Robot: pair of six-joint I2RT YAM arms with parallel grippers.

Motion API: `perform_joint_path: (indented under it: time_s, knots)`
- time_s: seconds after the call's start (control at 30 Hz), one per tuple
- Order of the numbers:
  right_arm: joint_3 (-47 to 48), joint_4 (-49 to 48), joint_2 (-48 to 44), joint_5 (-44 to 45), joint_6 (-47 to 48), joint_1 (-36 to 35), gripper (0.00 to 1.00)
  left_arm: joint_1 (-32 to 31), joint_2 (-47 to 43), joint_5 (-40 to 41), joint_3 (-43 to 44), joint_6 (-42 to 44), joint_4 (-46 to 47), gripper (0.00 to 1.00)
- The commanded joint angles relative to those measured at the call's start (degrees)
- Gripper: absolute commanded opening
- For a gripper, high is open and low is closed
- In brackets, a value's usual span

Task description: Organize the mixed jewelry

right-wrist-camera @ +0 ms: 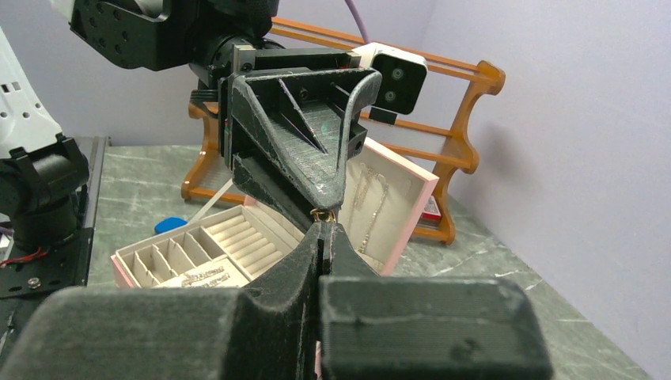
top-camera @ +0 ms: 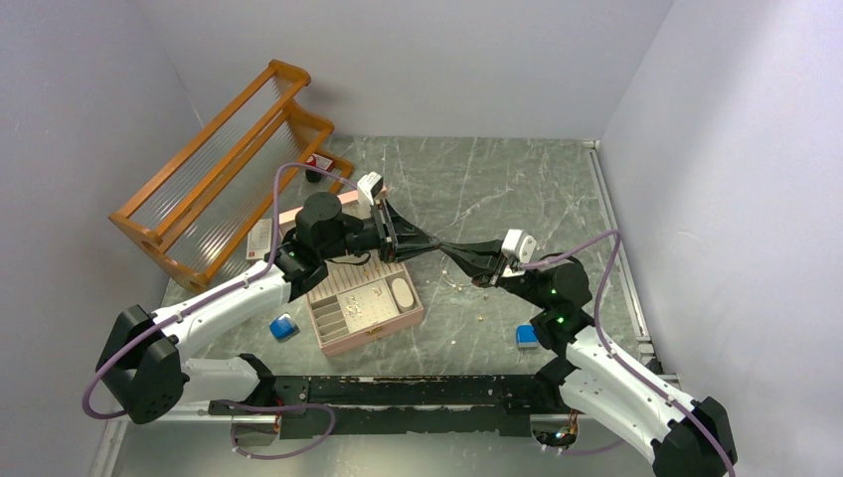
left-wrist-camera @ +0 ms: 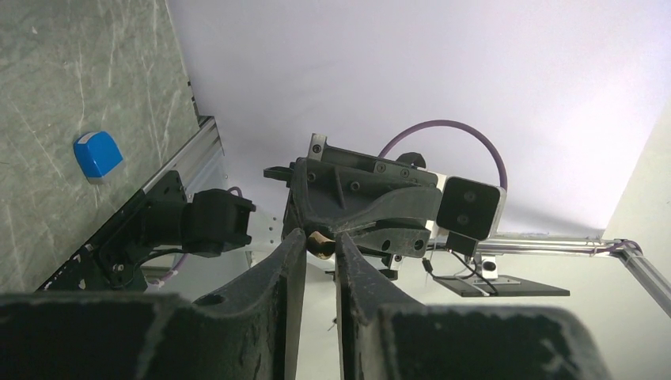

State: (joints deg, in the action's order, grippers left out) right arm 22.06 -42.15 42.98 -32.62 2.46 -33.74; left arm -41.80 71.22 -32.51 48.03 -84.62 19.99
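Observation:
My two grippers meet tip to tip in the air above the table's middle. The right gripper [top-camera: 465, 254] [right-wrist-camera: 322, 226] is shut on a small gold piece [right-wrist-camera: 322, 214] that sticks out past its tips. The left gripper [top-camera: 433, 243] [left-wrist-camera: 320, 237] has its narrow jaws on the same gold piece [left-wrist-camera: 323, 241], which fills the gap between its fingertips. Several tiny jewelry pieces [top-camera: 459, 284] lie loose on the marble below the grippers. The pink box [top-camera: 343, 338] stands open to the left, with ring rolls and small compartments.
The box's upright lid [right-wrist-camera: 411, 198] carries hanging chains. An orange wooden rack [top-camera: 219, 179] fills the back left. One blue block [top-camera: 283, 326] lies left of the box, and another [top-camera: 527, 336] lies by the right arm's base. White walls close in on both sides.

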Motion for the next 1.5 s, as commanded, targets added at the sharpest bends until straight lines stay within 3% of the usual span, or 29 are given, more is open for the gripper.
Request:
perform_joint_path:
  time_s: [0.0, 0.13, 0.33, 0.53, 0.77, 0.87, 1.17, 1.33, 1.47]
  knots:
    - [0.48, -1.87, -0.61, 0.97, 0.91, -0.24, 0.00, 0.33, -0.12, -2.13, -0.25, 0.45, 1.63, 0.23]
    - [0.39, -1.80, -0.62, 0.89, 0.95, -0.27, 0.00, 0.34, -0.13, -2.26, -0.77, 0.05, 2.74, 0.27]
    - [0.95, -0.61, -0.47, 0.49, 2.73, -0.29, 0.00, 0.38, -0.04, -3.14, -0.38, -0.41, 3.12, 0.42]
    - [3.58, 4.67, -0.68, -0.40, 7.62, -0.31, 0.00, 1.03, -0.66, -3.60, 1.71, 0.46, -3.75, 0.56]
    - [3.65, 3.51, -0.49, -2.26, 10.83, -0.24, 0.00, 2.26, -0.20, -5.62, 3.25, -1.32, -7.41, 0.63]
    - [3.86, 4.35, -0.18, -2.90, 12.53, -0.31, 0.00, 2.30, -0.03, -5.91, 3.11, -2.79, -4.52, 0.65]
    - [5.02, 7.38, -0.90, -4.89, 15.78, -0.37, 0.00, 2.38, 0.50, -7.20, 4.83, -1.87, -8.61, 0.82]
    - [5.45, 8.62, -1.63, -6.18, 17.00, -0.43, 0.00, 2.43, 1.53, -8.78, 5.40, -2.27, -9.68, 0.82]
    - [5.43, 9.42, -1.94, -6.58, 17.97, -0.78, 0.00, 2.43, 1.95, -9.48, 5.89, -3.72, -8.72, 0.68]
